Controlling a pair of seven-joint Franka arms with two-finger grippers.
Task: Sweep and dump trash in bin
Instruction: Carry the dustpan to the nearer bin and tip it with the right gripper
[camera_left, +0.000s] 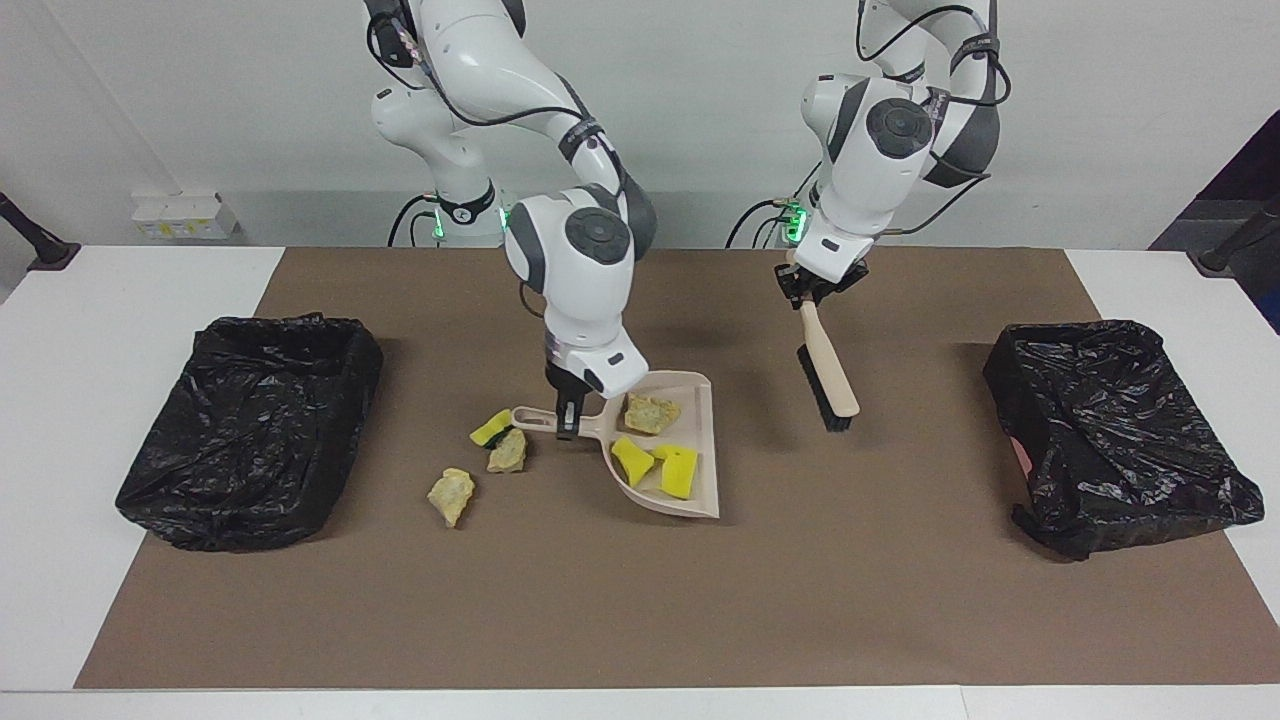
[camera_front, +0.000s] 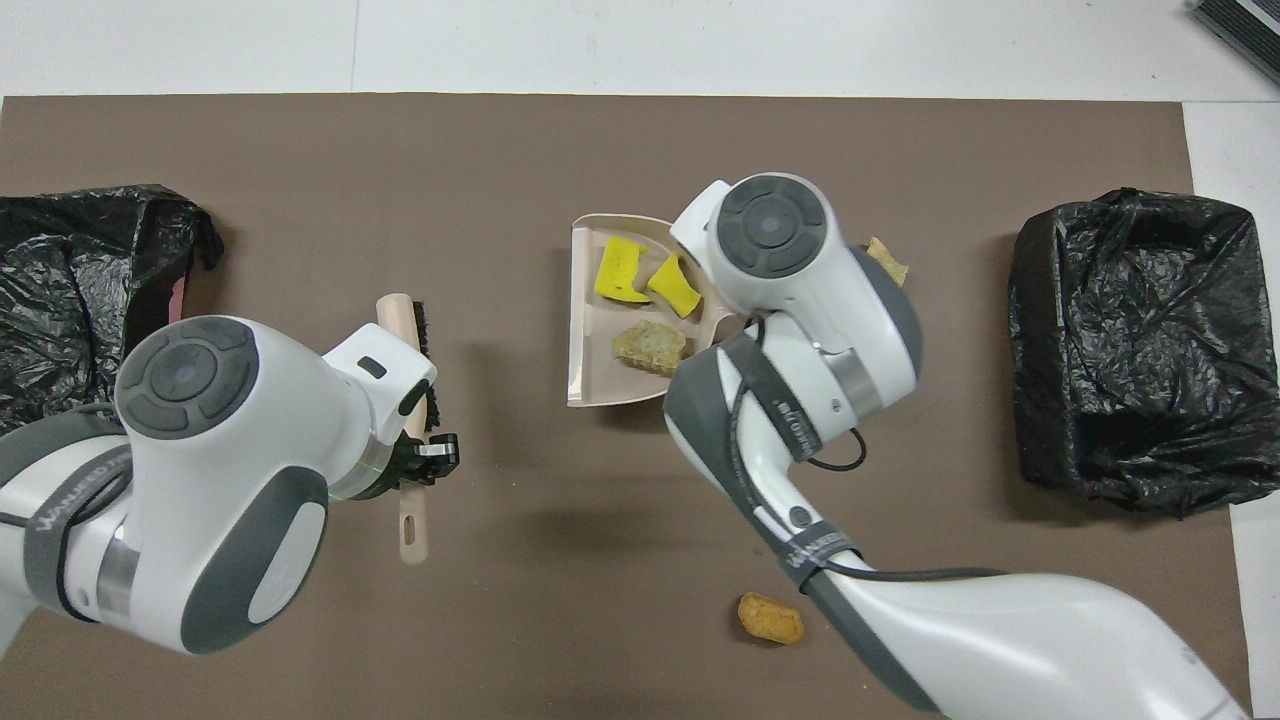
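My right gripper (camera_left: 566, 428) is shut on the handle of a beige dustpan (camera_left: 703, 447), which hangs just above the mat. In the pan (camera_front: 590, 350) lie two yellow sponge pieces (camera_front: 618, 271) and a beige chunk (camera_front: 650, 346). My left gripper (camera_left: 812, 288) is shut on the handle of a hand brush (camera_left: 829, 378), raised over the mat beside the pan, toward the left arm's end. Loose trash on the mat: a yellow sponge (camera_left: 491, 428) and two beige chunks (camera_left: 508, 452) (camera_left: 451, 495) by the pan's handle, and an orange-brown lump (camera_front: 770, 617) near the robots.
Two black-bagged bins stand on the brown mat (camera_left: 640, 600), one (camera_left: 250, 440) at the right arm's end and one (camera_left: 1115, 430) at the left arm's end. My right arm's wrist hides most of the loose trash in the overhead view.
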